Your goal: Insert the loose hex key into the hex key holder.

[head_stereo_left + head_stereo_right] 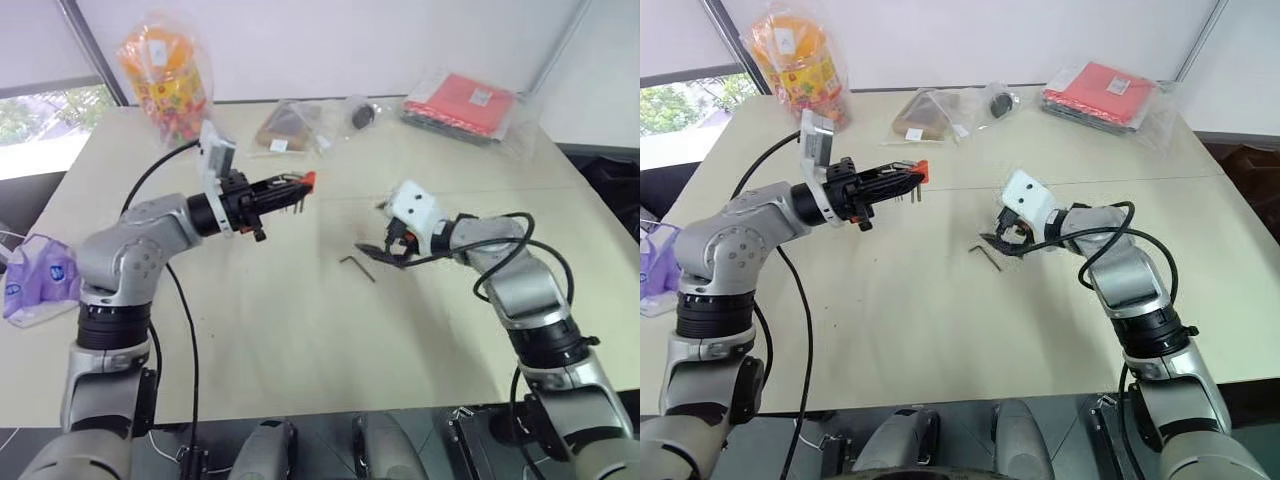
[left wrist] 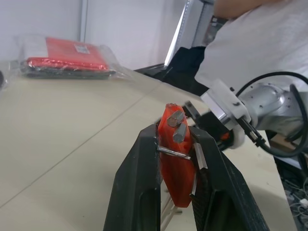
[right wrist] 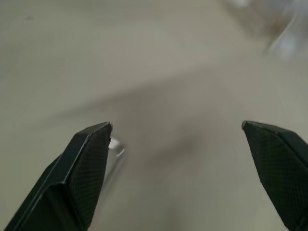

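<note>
Orange-red holder (image 2: 176, 159) sits clamped in the left gripper (image 1: 284, 192); right gripper (image 1: 1006, 240), fingers spread, hovers beside the key (image 1: 356, 267): it should straddle the key before closing.

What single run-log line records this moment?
left claw: shut on hex key holder, raised | right claw: open, beside loose hex key | key: on table, not inserted
</note>
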